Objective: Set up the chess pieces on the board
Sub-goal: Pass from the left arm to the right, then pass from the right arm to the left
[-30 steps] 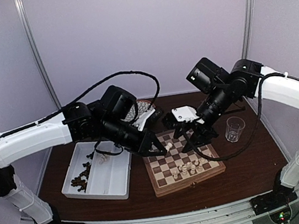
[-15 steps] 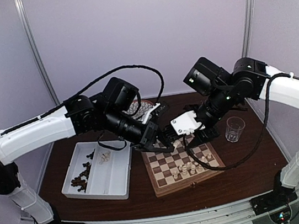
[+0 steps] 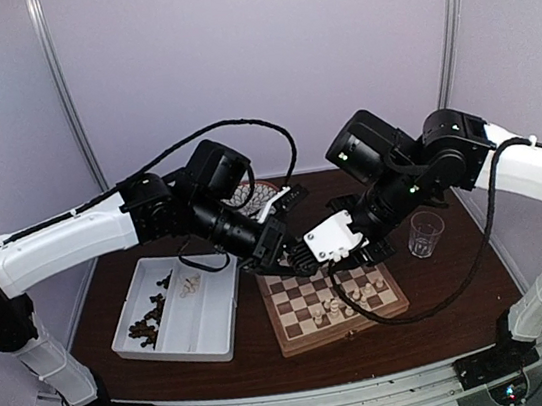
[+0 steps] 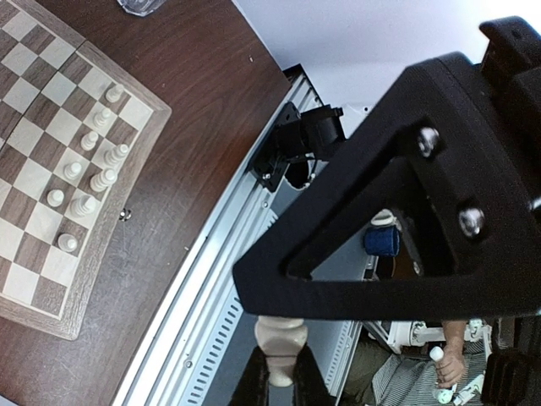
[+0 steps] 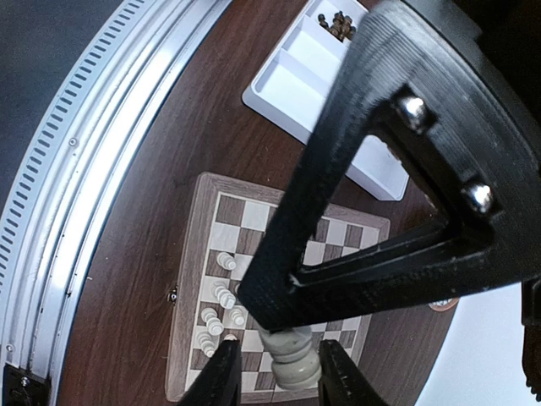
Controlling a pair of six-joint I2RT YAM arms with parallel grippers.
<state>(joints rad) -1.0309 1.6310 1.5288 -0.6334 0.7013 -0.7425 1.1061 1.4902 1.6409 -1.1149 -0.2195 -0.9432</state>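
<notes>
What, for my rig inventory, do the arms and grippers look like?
Left arm and right arm: white link shells, black joints, looping black cables. Left gripper and right gripper: black fingers, black triangular frames with silver screws.

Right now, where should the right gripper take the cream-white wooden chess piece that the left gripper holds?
Probably the ringed free part of the cream-white wooden chess piece, the right gripper closing from both sides across its axis; the left gripper pinches its narrow stem.
</notes>
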